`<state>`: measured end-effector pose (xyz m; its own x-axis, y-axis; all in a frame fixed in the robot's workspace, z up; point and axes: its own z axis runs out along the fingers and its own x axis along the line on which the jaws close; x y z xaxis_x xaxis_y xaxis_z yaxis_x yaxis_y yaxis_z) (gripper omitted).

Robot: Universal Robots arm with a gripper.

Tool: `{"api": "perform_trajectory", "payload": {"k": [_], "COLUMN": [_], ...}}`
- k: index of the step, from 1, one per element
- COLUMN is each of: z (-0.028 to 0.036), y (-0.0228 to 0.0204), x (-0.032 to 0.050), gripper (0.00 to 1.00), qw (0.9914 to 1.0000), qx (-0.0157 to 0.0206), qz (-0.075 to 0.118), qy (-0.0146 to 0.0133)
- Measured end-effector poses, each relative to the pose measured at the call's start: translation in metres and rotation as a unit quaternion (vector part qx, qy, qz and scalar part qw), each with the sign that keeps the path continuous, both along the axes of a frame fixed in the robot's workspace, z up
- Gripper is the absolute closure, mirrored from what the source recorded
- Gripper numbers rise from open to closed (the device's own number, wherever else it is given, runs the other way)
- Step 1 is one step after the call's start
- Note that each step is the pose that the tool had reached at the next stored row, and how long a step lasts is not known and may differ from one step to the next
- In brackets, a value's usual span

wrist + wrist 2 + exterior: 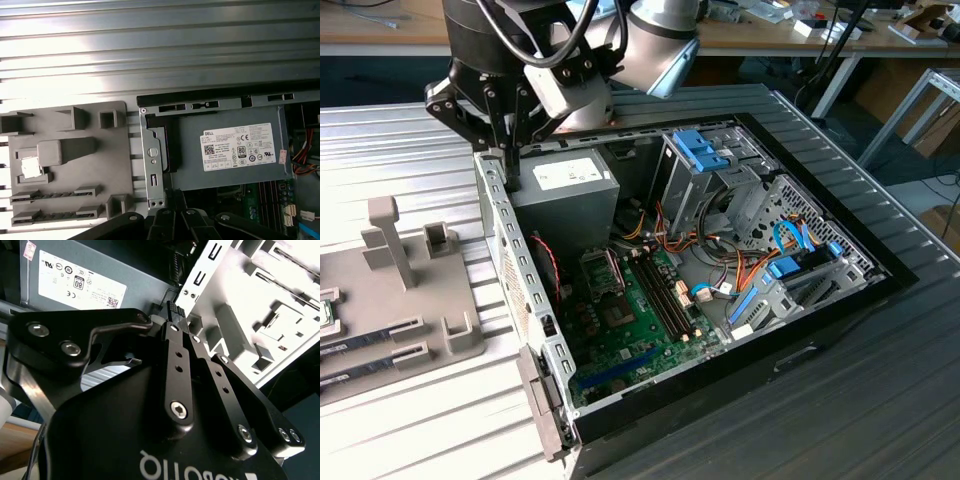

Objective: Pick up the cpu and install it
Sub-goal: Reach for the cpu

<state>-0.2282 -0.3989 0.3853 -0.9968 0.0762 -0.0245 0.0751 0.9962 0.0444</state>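
The cpu (325, 312) lies in a recess of a grey holder tray (460, 340) at the surface's (400, 140) edge on the exterior view's left. It is well apart from the claw. In the first wrist view the cpu (28, 167) shows as a bright silvery square seated in the tray (120, 150). Two memory sticks (50, 194) sit in slots along the tray edge nearest the chip; the exterior view shows them (375, 338) standing on edge just beside the cpu.

Further right, the claw (507, 160) hangs from the arm over the open computer case's (510, 260) side wall, near the case's far corner. Its fingers are pressed together with nothing between them, which both wrist views show (174, 307) (173, 196). The tips are just beside the grey power supply (565, 195), but I cannot tell whether they touch the wall or the box. The power supply's white label faces up in both wrist views (100, 270) (230, 150).

Right of that, inside the case, the green motherboard (620, 330) lies flat. A metal-framed socket (600, 270) on it sits just beside the power supply. Orange and blue cables run across the case interior towards the edge on the exterior view's right.
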Motion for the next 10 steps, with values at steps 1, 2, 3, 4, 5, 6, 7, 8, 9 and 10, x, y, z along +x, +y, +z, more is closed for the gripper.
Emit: {"api": "perform_trajectory", "payload": {"k": [1,2,3,4,5,6,7,8,9,10], "z": [0.0000,-0.0001,-0.0001,-0.0002,-0.0002,-0.0003,-0.0003,-0.0004,-0.0005,-0.0006], "y": [0.0000,0.0000,0.0000,0.0000,0.0000,0.0000,0.0000,0.0000,0.0000,0.0000], "x": [-0.0006,-0.0010,-0.0014,-0.0019,-0.0022,-0.0025,-0.0029,-0.0032,-0.0041,-0.0049], "gripper": [0.89,0.89,0.89,0.89,0.89,0.89,0.89,0.89,0.89,0.89], "qw": [1.00000,1.00000,1.00000,1.00000,1.00000,1.00000,1.00000,1.00000,1.00000,1.00000], "qx": [0.0000,0.0000,0.0000,0.0000,0.0000,0.0000,0.0000,0.0000,0.0000,0.0000], "qz": [0.000,0.000,0.000,0.000,0.000,0.000,0.000,0.000,0.000,0.000], "qy": [0.0000,0.0000,0.0000,0.0000,0.0000,0.0000,0.0000,0.0000,0.0000,0.0000]}}
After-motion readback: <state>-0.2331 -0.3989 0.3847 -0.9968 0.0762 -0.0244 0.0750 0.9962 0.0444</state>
